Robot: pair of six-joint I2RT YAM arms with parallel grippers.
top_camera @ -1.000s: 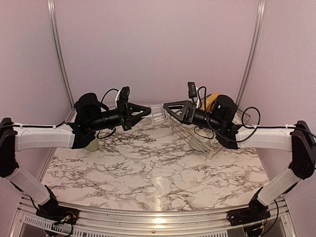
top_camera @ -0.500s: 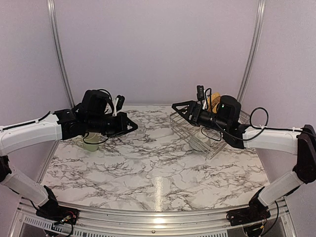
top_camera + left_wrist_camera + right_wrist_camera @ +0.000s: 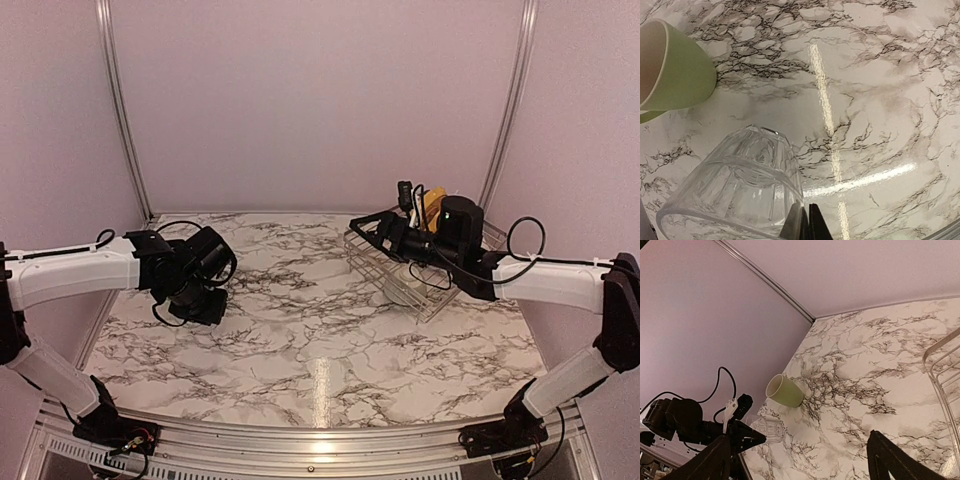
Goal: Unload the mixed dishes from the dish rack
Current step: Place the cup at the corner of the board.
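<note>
Compared with half a second ago, finds the left gripper [image 3: 203, 308] swung back and down to the left side of the marble table [image 3: 320, 340], low over the surface and no longer reaching toward the centre. Notes its fingers [image 3: 792, 226] pinched together on the rim of the clear glass [image 3: 735, 185], with the glass wall caught between them. Records the glass with its rim toward the fingers and its base toward the marble. Cannot tell from either wrist view whether the base actually touches the table. Places the glass near the table's left edge, just beside the pale green mug [image 3: 675, 70] but apart from it. Marks the mug as resting on the marble, well away from the rack, and hidden behind the left arm in the top view.

Logs the right gripper [image 3: 362, 225] close to where it was half a second ago, hovering at the left end of the dish rack [image 3: 400, 275]. Reports its jaws spread wide with nothing between them. Sees a yellow-orange plate [image 3: 432, 205] standing on edge in the far part of the rack, partly masked by the right wrist.
</note>
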